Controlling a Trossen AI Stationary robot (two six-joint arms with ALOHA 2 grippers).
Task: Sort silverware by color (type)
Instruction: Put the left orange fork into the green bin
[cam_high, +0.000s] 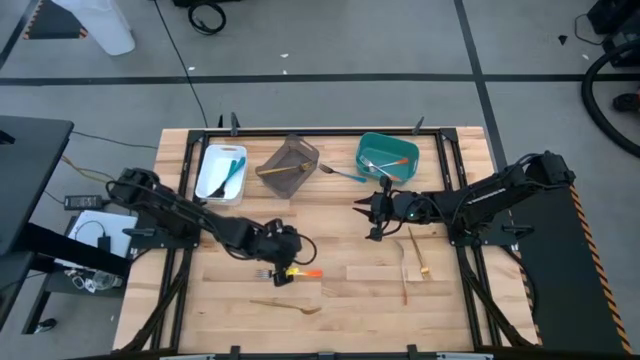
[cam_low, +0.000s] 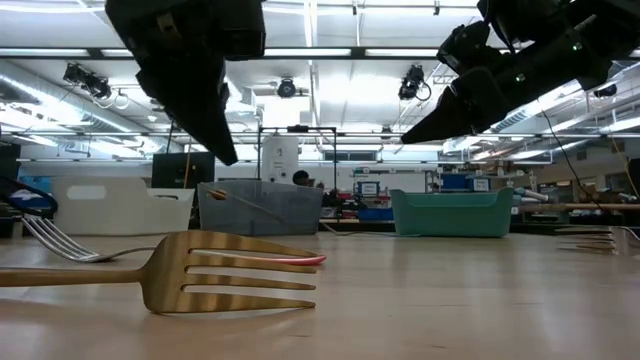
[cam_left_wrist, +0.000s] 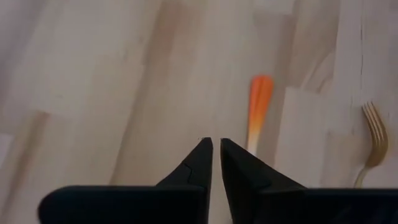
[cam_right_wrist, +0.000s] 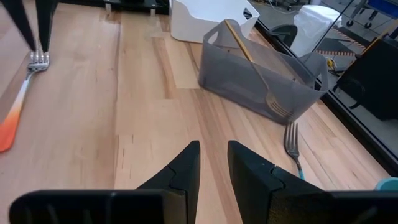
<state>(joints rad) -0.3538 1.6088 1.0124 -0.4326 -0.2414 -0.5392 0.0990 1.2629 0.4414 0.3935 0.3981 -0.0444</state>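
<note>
Your left gripper (cam_high: 283, 262) hovers, jaws nearly together, over the orange-handled metal fork (cam_high: 296, 272) on the wooden table (cam_high: 340, 300), while your right gripper (cam_high: 362, 212) waits empty, jaws slightly apart.

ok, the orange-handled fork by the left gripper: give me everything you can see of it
The orange-handled fork is slim, with metal tines and a glossy plastic handle that fades from pale to bright orange toward its rounded end. It lies flat on the bare wooden table, in the near-left part, tines toward the left arm's side. The left gripper hangs just above its tine end, fingers nearly together, holding nothing. They do not touch it.
</note>
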